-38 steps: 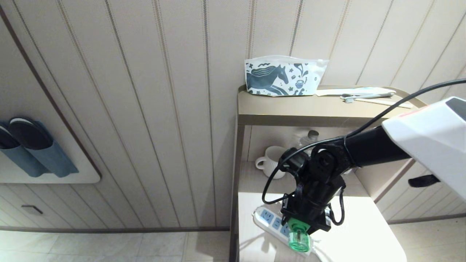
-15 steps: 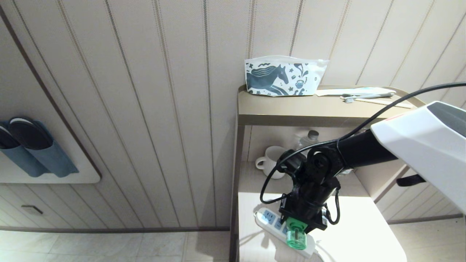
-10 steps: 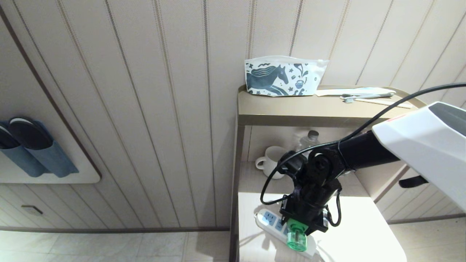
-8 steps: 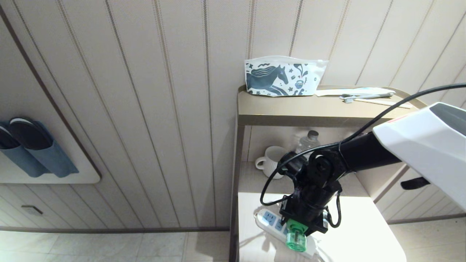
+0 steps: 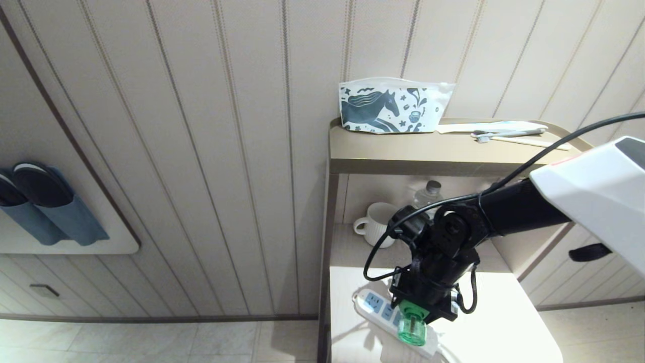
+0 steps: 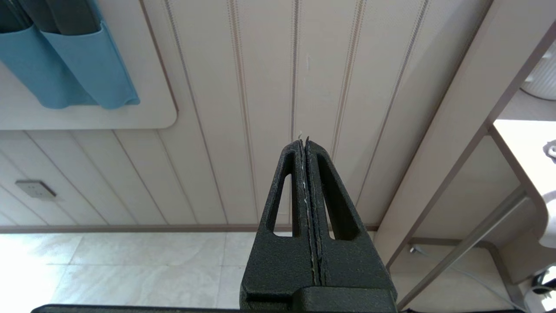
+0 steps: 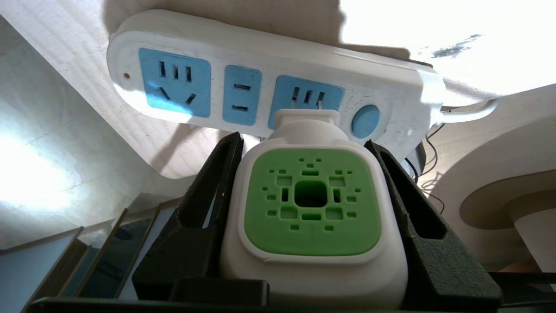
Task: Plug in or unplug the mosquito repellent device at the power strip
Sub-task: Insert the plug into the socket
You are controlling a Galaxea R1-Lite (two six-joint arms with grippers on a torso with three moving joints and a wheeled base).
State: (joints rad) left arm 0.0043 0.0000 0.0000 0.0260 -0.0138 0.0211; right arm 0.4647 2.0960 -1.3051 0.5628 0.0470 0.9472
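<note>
- My right gripper (image 7: 310,195) was clenched on the mosquito repellent device (image 7: 312,217), one black finger pressed against each white side of its body, the green vented face turned toward my wrist.
- The device sat directly over the power strip (image 7: 260,82), which lay on the pale counter (image 5: 494,322) near its left front edge.
- In the wrist view, the device's plug end met the light-blue socket face (image 7: 309,99) next to the round light-blue button (image 7: 365,121). Thin prongs seemed to show at the slots, so I judged the plug was at the socket but not fully seated; I could not tell how deep it went.
- The other two socket faces were free.
- In the head view, the device's clear green bottle (image 5: 412,331) pointed toward the near side.
- What remained, as I judged it: either press the plug home or draw it clear, then let go.
- My left gripper (image 6: 307,182) was pressed closed on nothing, parked off to the left facing the paneled wall (image 6: 269,87).
</note>
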